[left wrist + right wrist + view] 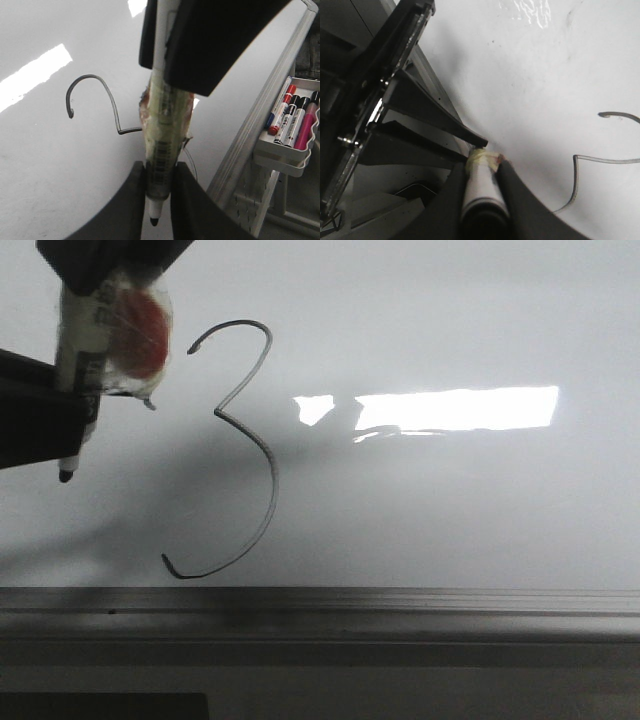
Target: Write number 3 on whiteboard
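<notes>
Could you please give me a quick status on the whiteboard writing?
Both grippers shut on the marker. Number 3 complete on whiteboard. Marker tip beside it, left. Nothing in the way.

Looks like an office or lab test bench, not a home. Main surface is a big glossy whiteboard (450, 510) with a grey metal frame edge (320, 605), lying under rectangular ceiling-light glare (455, 407). Beside the frame, in the left wrist view, a pale plastic tray (280, 159) holds a row of dry-erase markers (294, 122) with red, black and pink caps. Right wrist view shows the dark left gripper reaching to the marker. No domestic items visible.
</notes>
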`<state>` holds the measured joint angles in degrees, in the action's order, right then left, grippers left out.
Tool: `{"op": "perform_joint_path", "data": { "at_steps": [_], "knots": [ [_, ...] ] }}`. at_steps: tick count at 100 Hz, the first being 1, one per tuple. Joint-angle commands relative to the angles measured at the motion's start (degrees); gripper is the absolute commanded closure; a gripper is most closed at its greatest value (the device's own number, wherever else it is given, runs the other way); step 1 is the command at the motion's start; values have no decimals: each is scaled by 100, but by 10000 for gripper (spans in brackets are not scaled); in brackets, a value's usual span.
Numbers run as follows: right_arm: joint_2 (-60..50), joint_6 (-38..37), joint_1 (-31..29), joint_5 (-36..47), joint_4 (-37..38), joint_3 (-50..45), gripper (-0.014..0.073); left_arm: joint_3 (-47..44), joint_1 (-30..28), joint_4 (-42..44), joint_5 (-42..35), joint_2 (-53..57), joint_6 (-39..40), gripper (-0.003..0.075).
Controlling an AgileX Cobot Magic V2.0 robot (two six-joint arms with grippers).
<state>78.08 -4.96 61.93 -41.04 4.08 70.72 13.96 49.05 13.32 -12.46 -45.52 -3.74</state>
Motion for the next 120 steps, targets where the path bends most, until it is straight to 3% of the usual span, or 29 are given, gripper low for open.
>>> {"op": "perform_joint_path", "data": {
  "at_steps": [1, 8, 20, 27, 49, 63, 83, 98, 120],
  "knots": [
    [-197, 54, 31, 425, -216, 204, 643, 162, -17, -119, -340, -23, 38, 741],
    [-197, 54, 31, 495, -216, 204, 529, 162, -17, -119, -340, -23, 38, 741],
    [-208, 54, 31, 692, -49, 229, 106, 162, -17, -434, -325, -23, 61, 741],
    [-271, 54, 31, 707, 307, 323, -81, 162, -17, -1063, -325, -23, 61, 741],
    [-737, 34, -45, 762, 710, 692, -53, 313, -17, -3887, 71, -23, 61, 741],
    [-960, 34, -68, 802, 710, 739, -53, 485, -17, -5228, 133, -149, 61, 741],
    [-1000, 16, -68, 765, 710, 739, -54, 779, -20, -5579, 765, -696, 61, 741],
    [-1000, 16, -68, 579, 700, 739, -53, 893, -56, -5579, 780, -887, 61, 741],
    [-1000, 16, -68, 466, 691, 739, -54, 904, -649, -5512, 1172, -887, 51, 741]
  ]
}}
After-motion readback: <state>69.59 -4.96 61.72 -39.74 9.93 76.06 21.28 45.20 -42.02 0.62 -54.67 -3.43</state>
